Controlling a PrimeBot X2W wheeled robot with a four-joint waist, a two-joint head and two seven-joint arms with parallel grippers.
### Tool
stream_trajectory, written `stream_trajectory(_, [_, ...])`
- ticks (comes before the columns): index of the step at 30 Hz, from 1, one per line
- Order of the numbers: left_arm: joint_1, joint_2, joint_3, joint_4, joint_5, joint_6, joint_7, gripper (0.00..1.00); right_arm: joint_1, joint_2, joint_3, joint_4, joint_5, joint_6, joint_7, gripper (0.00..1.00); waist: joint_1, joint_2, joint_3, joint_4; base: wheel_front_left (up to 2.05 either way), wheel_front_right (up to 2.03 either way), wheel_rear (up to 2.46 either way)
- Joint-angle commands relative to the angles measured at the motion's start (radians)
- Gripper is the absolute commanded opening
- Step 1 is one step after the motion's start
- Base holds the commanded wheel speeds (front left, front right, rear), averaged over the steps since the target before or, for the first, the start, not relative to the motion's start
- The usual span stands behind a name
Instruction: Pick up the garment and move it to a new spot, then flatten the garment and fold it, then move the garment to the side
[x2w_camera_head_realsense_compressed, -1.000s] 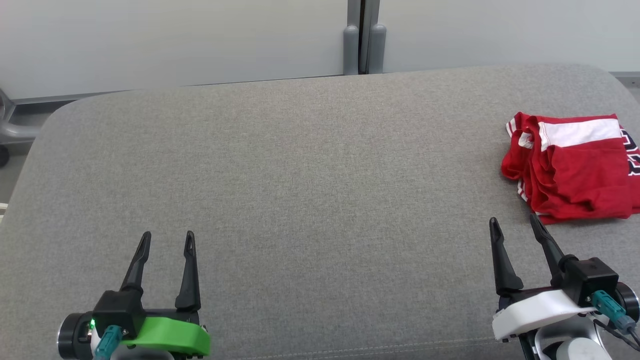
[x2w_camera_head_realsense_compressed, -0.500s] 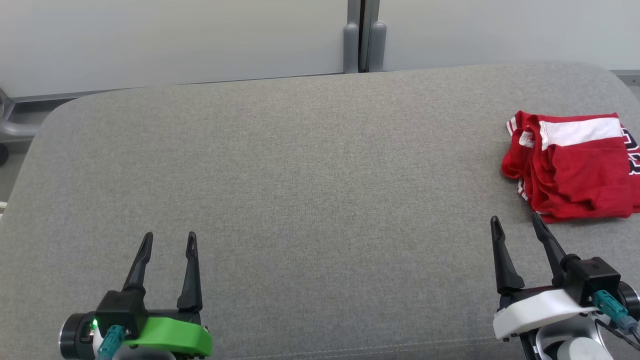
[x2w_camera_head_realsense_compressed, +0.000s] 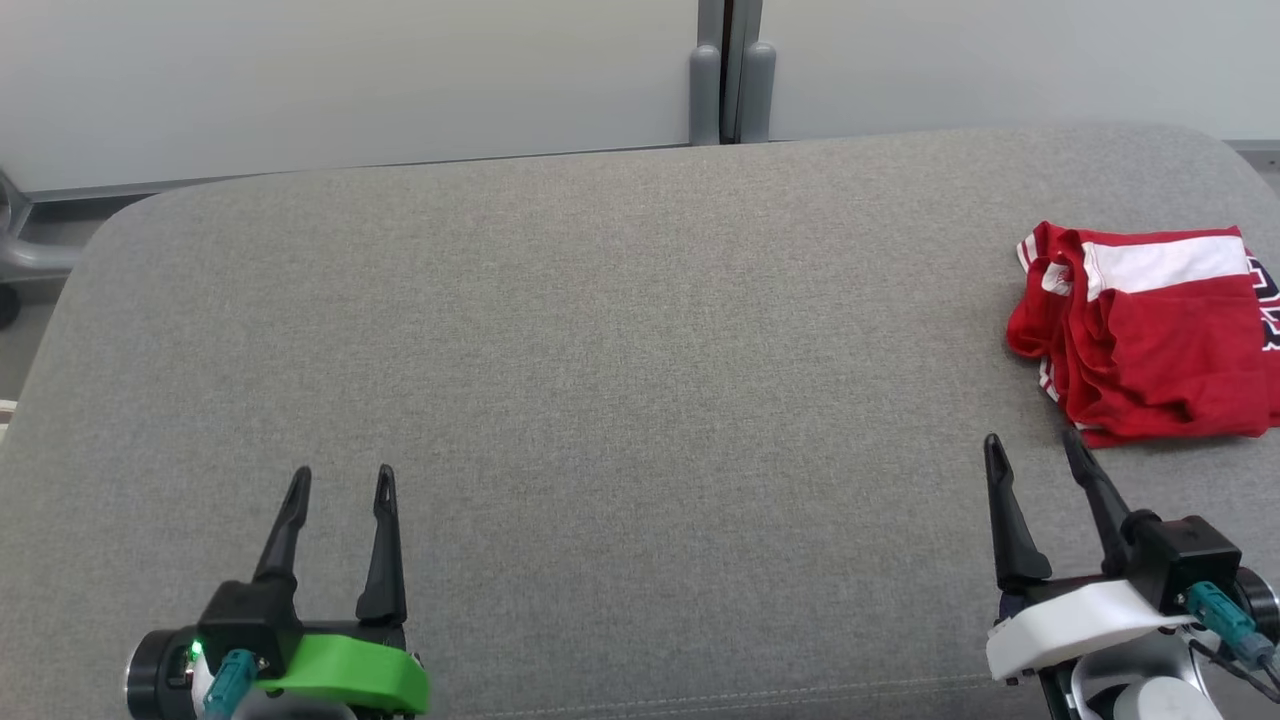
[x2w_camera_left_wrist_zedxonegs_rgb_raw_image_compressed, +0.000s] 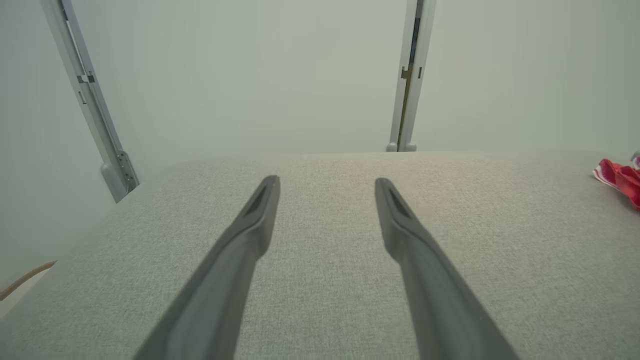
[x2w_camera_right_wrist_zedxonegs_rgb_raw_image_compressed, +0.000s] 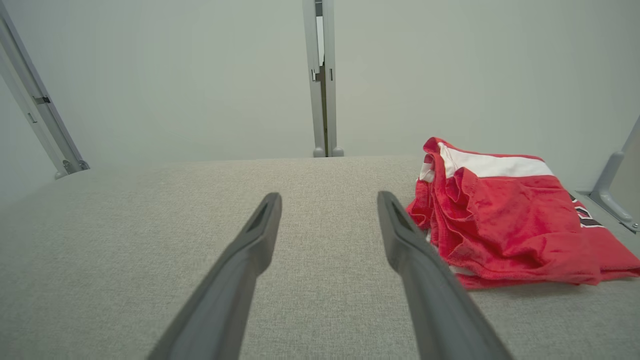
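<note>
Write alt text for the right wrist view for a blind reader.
A roughly folded red garment with a white band lies on a grey padded surface, just right of the right gripper, whose two dark fingers stand open and empty. A pale wall with a metal post rises behind.

The setting looks like a robotics lab or test cell. The left gripper (x2w_camera_head_realsense_compressed: 342, 472) and the right gripper (x2w_camera_head_realsense_compressed: 1032, 438) hang over a broad grey fabric-covered pad (x2w_camera_head_realsense_compressed: 620, 330) with rounded corners and a stitched seam (x2w_camera_head_realsense_compressed: 700, 695) near their wrists. Beyond the fingertips, at the pad's far edge, stand plain pale partition panels (x2w_camera_head_realsense_compressed: 350, 80) joined by a grey metal post (x2w_camera_head_realsense_compressed: 730, 70). Off to the left gripper's left, a slanted grey frame rail (x2w_camera_left_wrist_zedxonegs_rgb_raw_image_compressed: 90, 105) with small metal fittings runs up the panels.
</note>
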Motion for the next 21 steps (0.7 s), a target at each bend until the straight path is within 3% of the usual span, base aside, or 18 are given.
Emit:
stream_trajectory(1, [0.003, -0.003, 0.001, 0.009, -0.002, -0.001, 0.001, 0.00, -0.001, 0.001, 0.000, 0.011, 0.002, 0.000, 0.001, 0.00, 0.0001, 0.0000, 0.000, 0.000, 0.00, 0.00, 0.00])
stream_trajectory(21, [-0.131, -0.041, 0.062, 0.153, -0.314, -0.056, 0.057, 0.00, -0.158, -0.001, -0.073, 0.187, 0.320, 0.000, 0.101, 0.00, 0.0001, 0.0000, 0.002, -0.003, 0.00, 0.00, 0.00])
